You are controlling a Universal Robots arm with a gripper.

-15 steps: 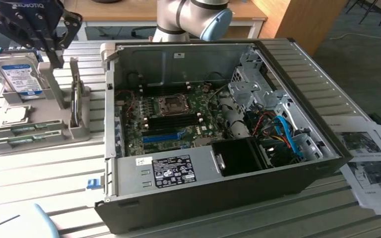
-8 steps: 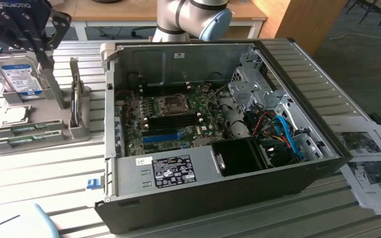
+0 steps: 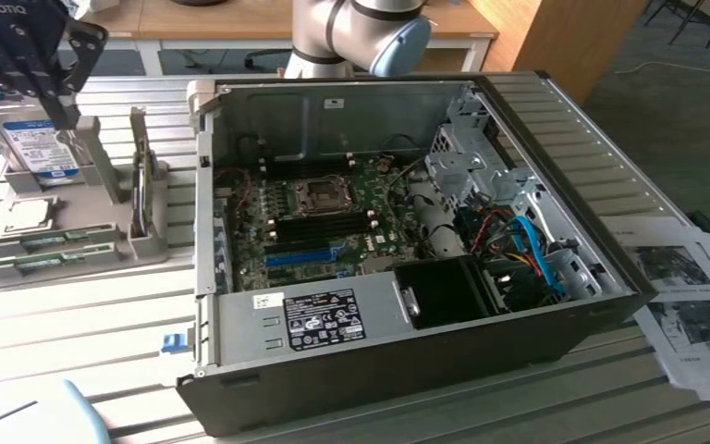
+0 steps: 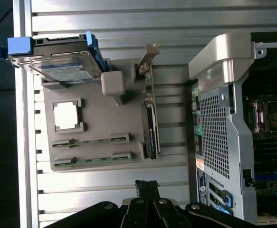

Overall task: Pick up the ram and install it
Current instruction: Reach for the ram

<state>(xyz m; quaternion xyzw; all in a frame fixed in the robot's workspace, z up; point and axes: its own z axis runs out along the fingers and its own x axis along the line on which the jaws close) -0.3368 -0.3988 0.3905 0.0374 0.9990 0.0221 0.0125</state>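
The black robot hand (image 3: 59,106) hangs over the far end of a grey moulded parts tray (image 3: 145,248), which sits on the pale slatted metal bench (image 3: 84,314) at the exterior view's left. In the wrist view the hand (image 4: 147,186) has its fingertips drawn narrow, close together, with nothing between them.

Two long, thin green circuit-board ram sticks (image 3: 49,242) stand on their long edges in side-by-side slots of the tray, at the end away from the hand. In the wrist view these ram sticks (image 4: 91,139) run parallel, apart from the hand and untouched. Just beside them a square silver processor chip (image 3: 29,215) sits in its own recess. Past that, a boxy silver hard drive with a blue-white label (image 3: 37,143) stands propped on edge in the tray, directly under the hand. A green expansion card with a metal bracket (image 3: 145,194) stands upright along the tray's side nearest the computer.

A large black-and-grey open desktop computer case (image 3: 380,370) lies on its side on the bench, just beside the tray, with its green motherboard (image 3: 318,222) exposed. Printed paper sheets (image 3: 682,305) lie at the exterior view's right of the case.
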